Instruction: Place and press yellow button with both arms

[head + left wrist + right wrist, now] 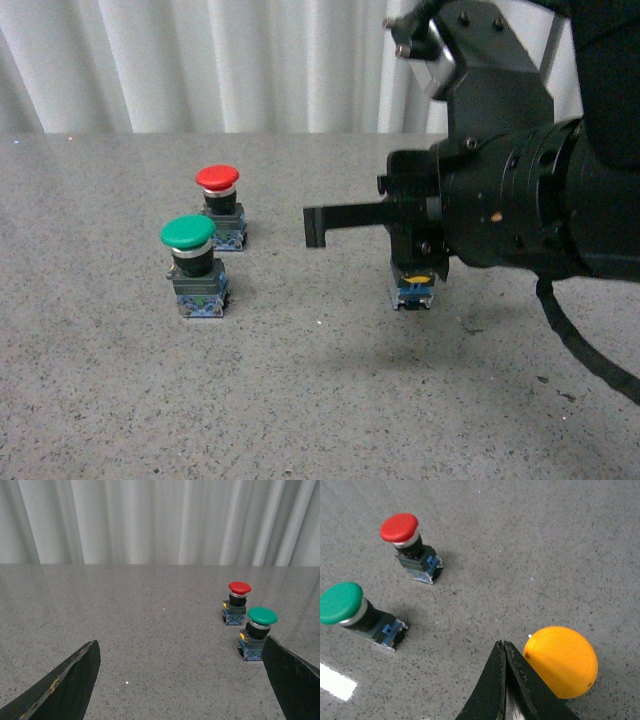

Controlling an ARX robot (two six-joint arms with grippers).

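The yellow button (413,287) stands upright on the grey table, its cap mostly hidden under my right arm; only its yellow mark and bluish base show. In the right wrist view its yellow cap (562,660) lies right beside my shut, empty right gripper (503,645). I cannot tell whether they touch. In the front view the right gripper (315,228) reaches left past the button, above the table. My left gripper (180,641) is open and empty, high over bare table. The yellow button is out of its view.
A green-capped button (190,262) and a red-capped button (218,205) stand close together left of the yellow one. Both show in the left wrist view, green (260,630) near one finger (295,680), red (239,600) behind it. White curtain at the back.
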